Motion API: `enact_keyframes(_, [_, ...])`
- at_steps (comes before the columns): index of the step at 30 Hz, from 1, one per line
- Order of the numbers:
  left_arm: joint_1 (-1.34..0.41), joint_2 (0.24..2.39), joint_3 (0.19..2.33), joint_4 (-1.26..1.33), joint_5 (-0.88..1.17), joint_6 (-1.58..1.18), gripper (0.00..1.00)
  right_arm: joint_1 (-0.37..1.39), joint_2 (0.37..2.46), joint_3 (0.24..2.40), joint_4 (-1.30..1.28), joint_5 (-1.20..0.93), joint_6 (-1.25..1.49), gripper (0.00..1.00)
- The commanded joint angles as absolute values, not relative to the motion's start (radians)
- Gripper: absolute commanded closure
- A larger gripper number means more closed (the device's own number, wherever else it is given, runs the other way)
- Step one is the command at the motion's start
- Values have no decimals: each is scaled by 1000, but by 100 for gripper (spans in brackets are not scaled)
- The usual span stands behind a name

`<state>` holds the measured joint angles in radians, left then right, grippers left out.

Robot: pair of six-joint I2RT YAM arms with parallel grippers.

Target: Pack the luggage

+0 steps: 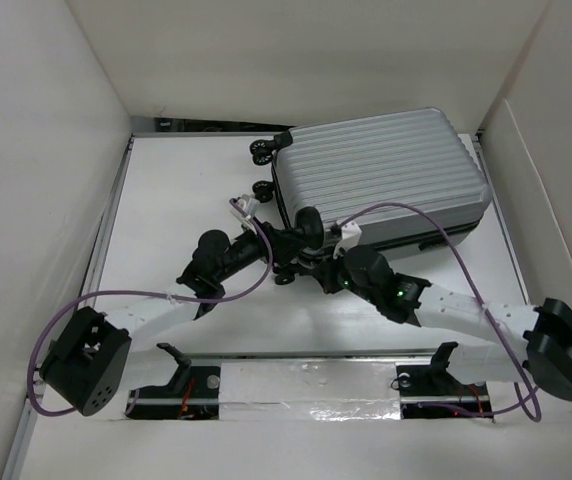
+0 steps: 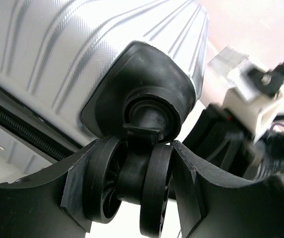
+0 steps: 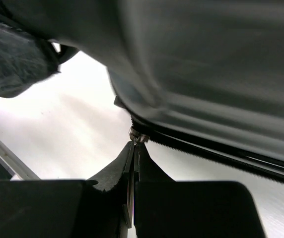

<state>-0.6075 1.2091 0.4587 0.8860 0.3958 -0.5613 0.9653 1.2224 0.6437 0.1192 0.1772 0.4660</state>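
Black luggage wheel in L claw; R claw pinches zip pull.

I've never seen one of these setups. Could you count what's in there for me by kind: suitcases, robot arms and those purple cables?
Suitcase: 1
Robot arms: 2, the left arm and the right arm
Purple cables: 2, one by the left arm and one arching over the right arm
Total: 5
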Motion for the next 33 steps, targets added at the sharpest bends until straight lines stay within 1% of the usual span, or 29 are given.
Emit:
enact_keyframes(1, [-603,1123,512,956,285,-537,100,927,1071,611,117,189,453,100])
enact_keyframes(2, [-603,1120,515,954,285,-535,100,878,1036,594,109,175,440,100])
enact_keyframes(5, [-603,1150,528,980,322,-546,100,833,953,549,132,91,425,100])
enact_keyframes(8, [-603,1187,529,1012,350,-572,100,853,1012,578,137,61,417,100])
enact_keyframes(11, [-603,1187,534,1000,347,-571,100,885,1054,594,127,90,423,100])
enact_keyframes(17, [-594,1152,529,976,321,-560,100,885,973,490,133,150,433,100])
enact_keyframes(23, [-594,1152,525,988,321,-566,100,830,922,433,114,133,442,100])
enact_keyframes(29, [-584,1172,525,999,331,-566,100,821,942,425,144,69,434,100])
enact_keyframes(33, [-565,1170,517,1011,333,-584,100,841,1003,462,153,49,425,100])
